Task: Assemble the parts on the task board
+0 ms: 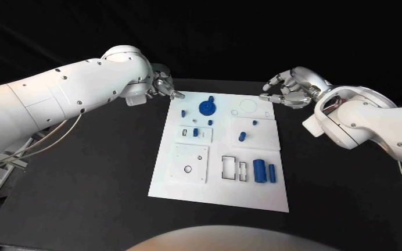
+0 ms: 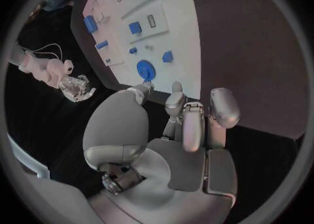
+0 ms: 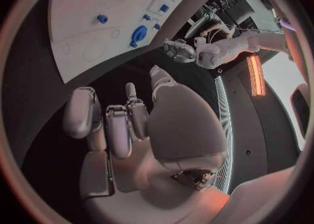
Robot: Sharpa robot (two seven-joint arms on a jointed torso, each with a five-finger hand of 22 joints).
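The white task board (image 1: pixel 218 187) lies in the middle of the black table. A round blue disc part (image 1: pixel 207 108) sits near its far edge, with several small blue parts (image 1: pixel 242 136) around the board's middle. Two taller blue pieces (image 1: pixel 265 171) stand near the right side. My left hand (image 1: pixel 161 85) hovers just past the board's far left corner, fingers apart and holding nothing. My right hand (image 1: pixel 284 91) hovers beyond the far right corner, also holding nothing. The left wrist view shows my left hand (image 2: pixel 177 124) close to the disc (image 2: pixel 145 70).
Rectangular and round recesses (image 1: pixel 230 168) are cut into the board. The black table (image 1: pixel 92 193) stretches wide on both sides of the board. The right wrist view shows the board (image 3: pixel 85 9) beyond my right hand (image 3: pixel 131 124), with the left hand (image 3: pixel 180 50) across from it.
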